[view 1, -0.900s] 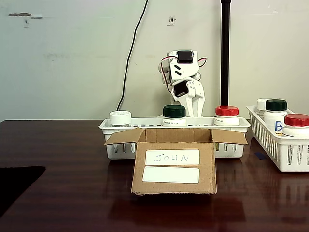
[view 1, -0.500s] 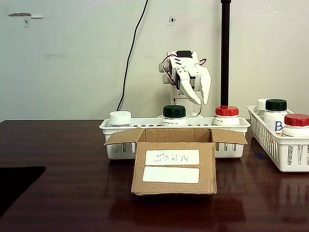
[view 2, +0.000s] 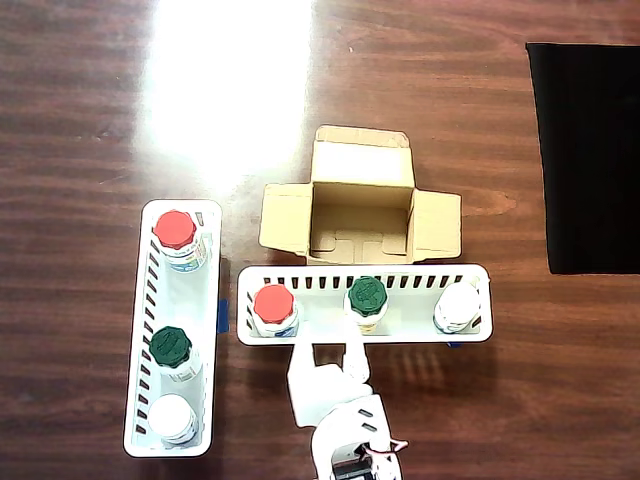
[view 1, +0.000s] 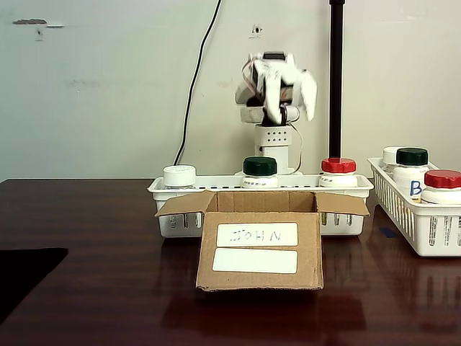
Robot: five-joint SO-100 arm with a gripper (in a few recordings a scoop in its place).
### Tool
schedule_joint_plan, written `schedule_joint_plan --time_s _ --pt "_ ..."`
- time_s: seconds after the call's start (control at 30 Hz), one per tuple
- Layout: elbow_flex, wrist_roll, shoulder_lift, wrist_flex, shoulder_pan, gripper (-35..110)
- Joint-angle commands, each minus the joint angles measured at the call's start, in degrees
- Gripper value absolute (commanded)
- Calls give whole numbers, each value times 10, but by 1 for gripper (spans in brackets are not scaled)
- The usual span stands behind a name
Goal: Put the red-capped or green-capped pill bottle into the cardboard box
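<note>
Dark wood tabletop, and nearest the fixed camera the cardboard box (view 1: 259, 245) sits empty, flaps spread. Just behind it, a white basket (view 2: 364, 338) holds the red-capped bottle (view 2: 273, 304), green-capped bottle (view 2: 367, 297) and a white-capped bottle (view 2: 458, 304). Gripper (view 2: 328, 352) hovers raised behind, fingers spread, holding nothing. Best come straight down over one cap, clearing the basket rim and neighbours. Side basket (view 2: 171, 440) stands close beside the middle one

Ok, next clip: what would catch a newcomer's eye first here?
Probably the open cardboard box at the table's centre, flaps spread and nothing inside in the overhead view. Just behind it a white basket holds three bottles with red, green and white caps. The white arm's claw is raised above that basket, blurred in the fixed view, holding nothing.
</note>
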Motion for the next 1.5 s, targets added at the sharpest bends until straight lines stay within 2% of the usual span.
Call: schedule_joint_plan --time_s 0.0,0.13,0.33,0.47,0.77,1.47 --pt "-144 -6 -125 4 -38 60" --pt "-232 -3 -250 -27 -60 61" --pt "-279 -1 -380 -147 -95 61" --pt "-352 -17 -464 -184 -127 61" --pt "-410 -6 -541 -254 -164 63" --pt "-503 9 -818 -441 -170 62"
